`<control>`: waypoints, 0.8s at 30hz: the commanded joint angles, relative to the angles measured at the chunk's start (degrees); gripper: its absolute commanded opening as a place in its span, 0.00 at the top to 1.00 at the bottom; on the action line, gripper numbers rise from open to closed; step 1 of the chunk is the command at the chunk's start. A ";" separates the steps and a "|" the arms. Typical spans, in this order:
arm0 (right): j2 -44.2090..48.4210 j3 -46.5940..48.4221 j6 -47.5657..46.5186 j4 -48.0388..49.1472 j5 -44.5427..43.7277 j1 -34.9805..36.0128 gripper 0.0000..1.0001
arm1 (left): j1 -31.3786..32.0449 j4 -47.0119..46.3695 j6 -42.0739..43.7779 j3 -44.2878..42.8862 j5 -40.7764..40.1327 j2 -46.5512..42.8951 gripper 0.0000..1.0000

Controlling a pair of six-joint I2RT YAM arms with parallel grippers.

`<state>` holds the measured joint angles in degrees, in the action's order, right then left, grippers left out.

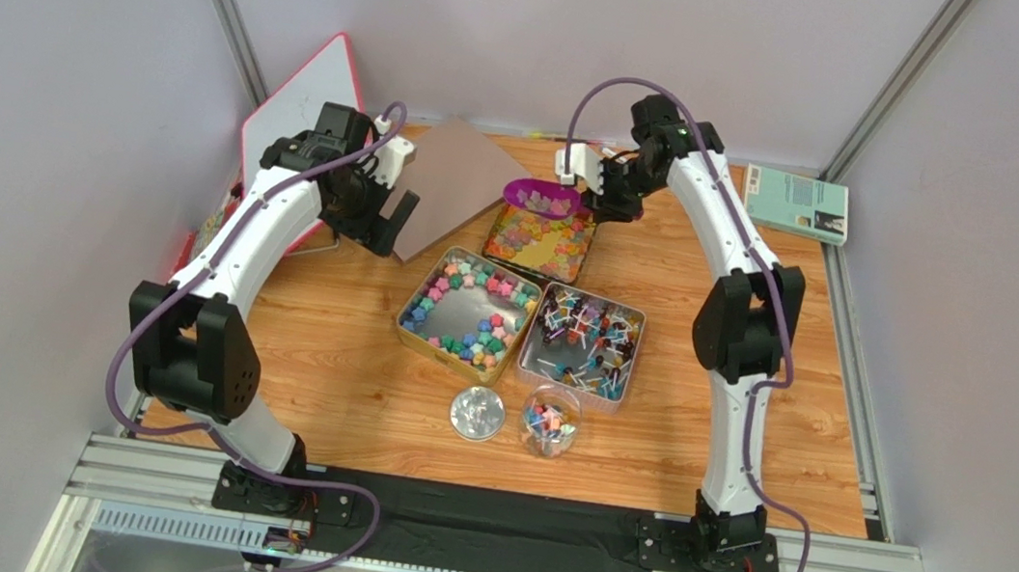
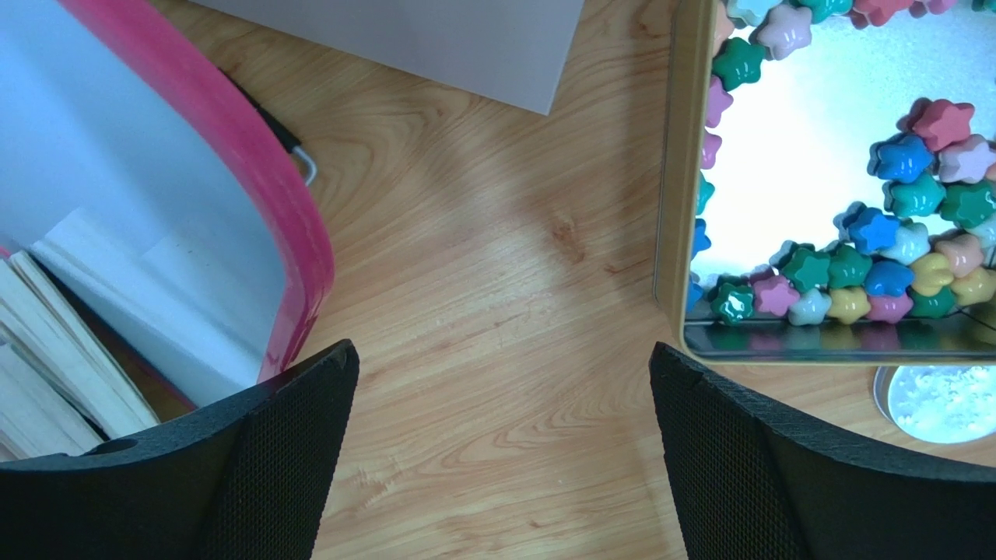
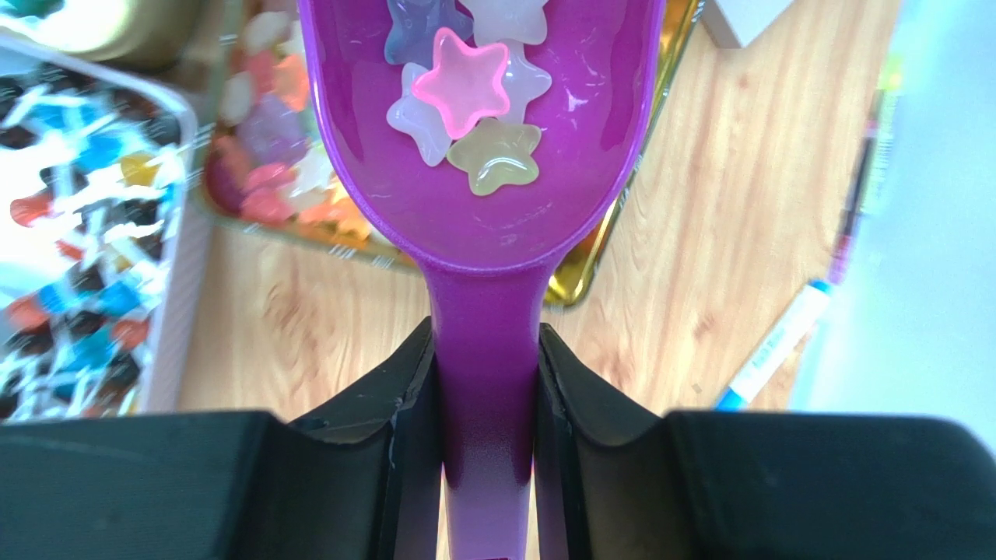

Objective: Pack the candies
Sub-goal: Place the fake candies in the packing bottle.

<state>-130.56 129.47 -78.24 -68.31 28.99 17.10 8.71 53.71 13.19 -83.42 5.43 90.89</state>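
Above the tabletop, the left tool hangs spread wide and empty, while the right tool is clamped on the handle of the purple scoop, whose bowl just ahead of that tool carries star-shaped candies.

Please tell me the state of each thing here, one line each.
left claw: open, holding nothing.
right claw: shut on the purple scoop handle.
purple scoop: loaded with star candies.
jar: upright, candies inside.
three tins: open, no lids on.
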 commanded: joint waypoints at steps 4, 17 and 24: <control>20.93 -12.89 -8.06 -7.78 -3.58 0.65 1.00 | 0.08 -3.00 -5.63 -1.05 -2.89 -1.68 0.00; 46.08 -36.02 -10.89 -15.18 -25.71 15.04 1.00 | -0.19 -1.07 -8.01 3.70 14.45 -10.81 0.04; 56.81 -51.06 -6.93 -13.87 -35.66 22.79 1.00 | -0.27 -0.36 -6.60 5.36 11.53 -15.74 0.05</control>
<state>-79.11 82.63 -87.79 -77.80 2.26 37.28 8.62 53.04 5.45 -79.55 17.43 79.79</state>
